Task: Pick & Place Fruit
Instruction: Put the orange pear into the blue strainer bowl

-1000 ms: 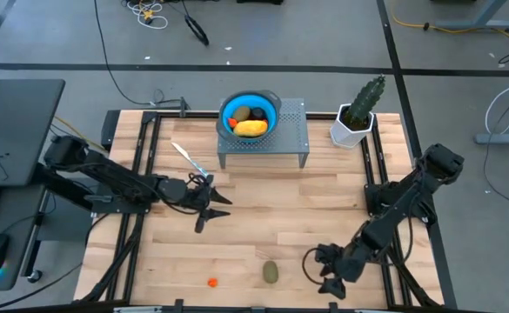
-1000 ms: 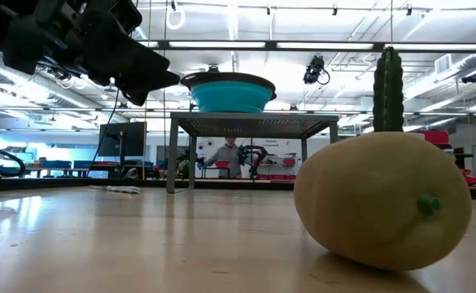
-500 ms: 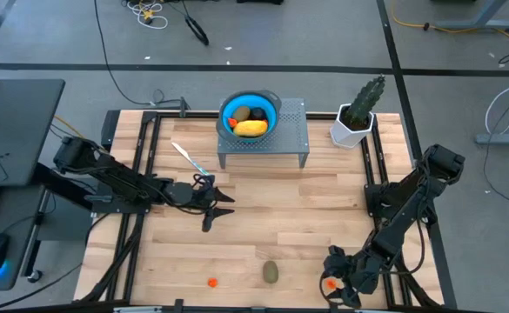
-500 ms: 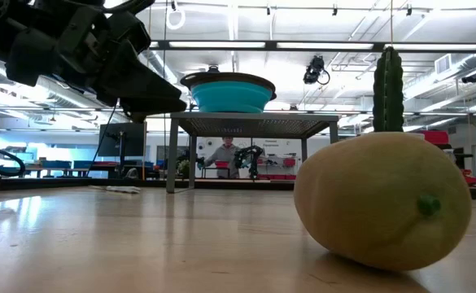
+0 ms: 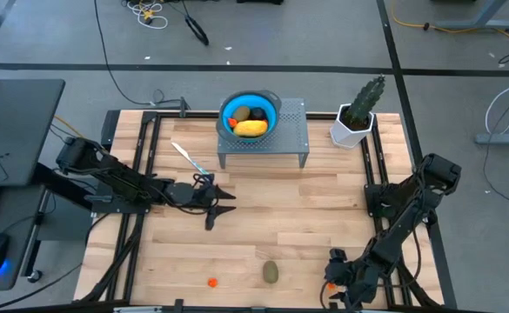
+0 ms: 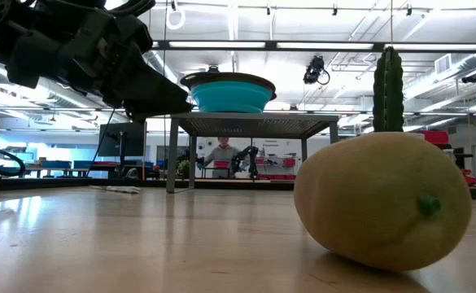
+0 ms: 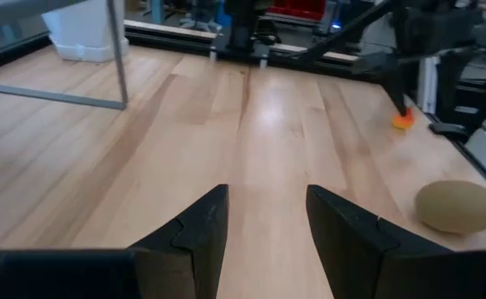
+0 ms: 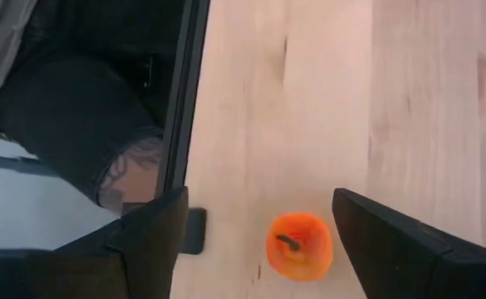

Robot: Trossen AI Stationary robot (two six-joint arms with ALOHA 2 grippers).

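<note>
We see a small orange-red ball with a short stem (image 8: 299, 246) on the wooden counter (image 5: 263, 226) at its near right corner, between the wide-spread fingers of the right tool (image 5: 334, 280), untouched. An olive-brown oval fruit (image 5: 271, 272) lies nearby, another tiny orange-red ball (image 5: 211, 282) beyond it. The left tool (image 7: 263, 224) hovers mid-counter, wide and empty.

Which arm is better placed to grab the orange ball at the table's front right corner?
Right. Its open gripper hangs right over the orange ball, fingers either side. The left gripper is open too, but far off at mid-table.
</note>
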